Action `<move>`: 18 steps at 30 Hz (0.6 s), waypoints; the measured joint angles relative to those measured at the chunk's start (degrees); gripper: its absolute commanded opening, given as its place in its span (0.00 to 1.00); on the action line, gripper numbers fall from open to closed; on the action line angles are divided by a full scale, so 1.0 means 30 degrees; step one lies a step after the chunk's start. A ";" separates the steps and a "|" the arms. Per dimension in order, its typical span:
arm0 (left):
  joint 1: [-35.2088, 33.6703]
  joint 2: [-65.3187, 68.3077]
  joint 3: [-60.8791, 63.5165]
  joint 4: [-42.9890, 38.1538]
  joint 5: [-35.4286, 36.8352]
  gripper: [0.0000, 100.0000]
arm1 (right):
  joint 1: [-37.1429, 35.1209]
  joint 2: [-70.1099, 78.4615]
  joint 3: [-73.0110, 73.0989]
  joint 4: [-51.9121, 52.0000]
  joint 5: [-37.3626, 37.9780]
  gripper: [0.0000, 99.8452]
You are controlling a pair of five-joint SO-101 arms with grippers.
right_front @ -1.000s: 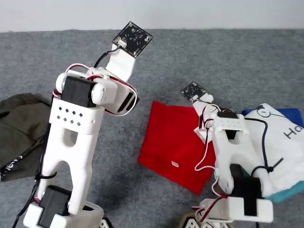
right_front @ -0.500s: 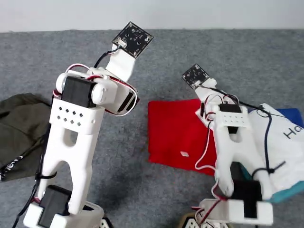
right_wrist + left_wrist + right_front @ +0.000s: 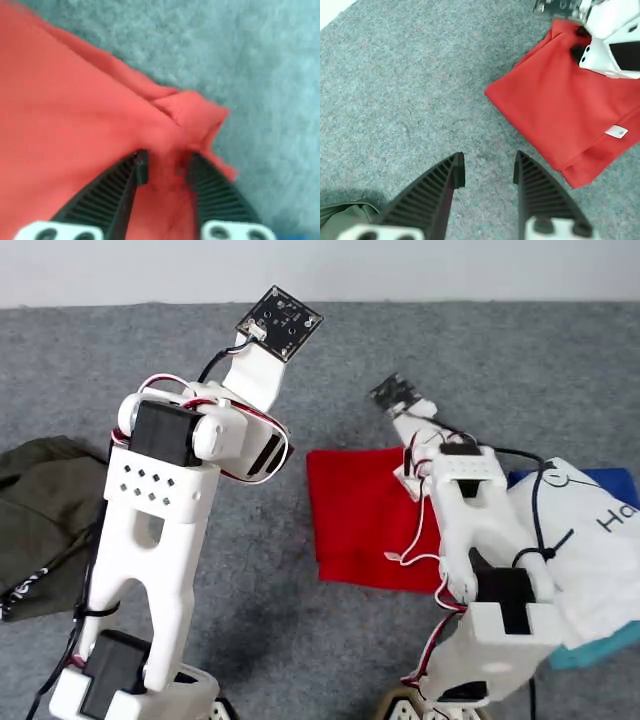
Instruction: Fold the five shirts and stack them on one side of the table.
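Right hand [image 3: 167, 160] releases the one red shirt [image 3: 360, 525] at a corner; left hand [image 3: 488, 162] hangs released.

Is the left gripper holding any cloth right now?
No, the left gripper hangs open above the bare grey table, apart from the red shirt.

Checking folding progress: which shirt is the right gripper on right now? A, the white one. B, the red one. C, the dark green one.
B: in the right wrist view, the right gripper releases a bunched corner of the red shirt from between its fingers.
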 measured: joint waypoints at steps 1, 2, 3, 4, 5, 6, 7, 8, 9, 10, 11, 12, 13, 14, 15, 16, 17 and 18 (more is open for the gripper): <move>0.0000 0.0000 0.0000 0.0000 0.0000 0.17 | 0.0176 -0.0322 -0.0440 0.0996 -0.0615 0.20; 0.0000 0.0000 0.0000 0.0000 0.0000 0.17 | 0.0352 -0.0674 -0.0850 0.1993 -0.1084 0.20; 0.0000 0.0000 0.0000 0.0000 0.0000 0.17 | 0.0615 -0.0967 -0.1231 0.2901 -0.1377 0.20; 0.0000 0.0000 0.0000 0.0000 0.0000 0.17 | 0.0821 -0.1231 -0.1407 0.3604 -0.1553 0.20; 0.0000 0.0000 0.0000 0.0000 0.0000 0.17 | 0.0938 -0.1377 -0.1524 0.4073 -0.1641 0.20; 0.0000 0.0000 0.0000 0.0000 0.0000 0.17 | 0.0967 -0.1407 -0.1553 0.4337 -0.1700 0.20; 0.0000 0.0000 0.0000 0.0000 0.0000 0.17 | 0.0967 -0.1407 -0.1553 0.4513 -0.1758 0.20; 0.0000 0.0000 0.0000 0.0000 0.0000 0.17 | 0.0938 -0.1407 -0.1553 0.4601 -0.1758 0.20; 0.0000 0.0000 0.0000 0.0000 0.0000 0.17 | 0.0938 -0.1377 -0.1553 0.4601 -0.1758 0.20; 0.0000 0.0000 0.0000 0.0000 0.0000 0.17 | 0.0938 -0.1377 -0.1553 0.4601 -0.1758 0.20; 0.0000 0.0000 0.0000 0.0000 0.0000 0.17 | 0.0938 -0.1231 -0.1553 0.4601 -0.1758 0.20; 0.0000 0.0000 0.0000 0.0000 0.0000 0.17 | 0.0938 -0.0996 -0.1553 0.4601 -0.1758 0.20; 0.0000 0.0000 0.0000 0.0000 0.0000 0.17 | 0.0938 -0.0762 -0.1553 0.4601 -0.1758 0.20; 0.0000 0.0000 0.0000 0.0000 0.0000 0.17 | 0.1084 -0.0557 -0.1553 0.4601 -0.1758 0.20; 0.0000 0.0000 0.0000 0.0000 0.0000 0.17 | 0.1260 -0.0410 -0.1553 0.4601 -0.1758 0.20; 0.0000 0.0000 0.0000 0.0000 0.0000 0.17 | 0.1465 -0.0352 -0.1553 0.4601 -0.1758 0.20; 0.0000 0.0000 0.0000 0.0000 0.0000 0.17 | 0.1700 -0.0293 -0.1553 0.4601 -0.1758 0.20; 0.0000 0.0000 0.0000 0.0000 0.0000 0.17 | 0.1934 -0.0293 -0.1553 0.4601 -0.1758 0.20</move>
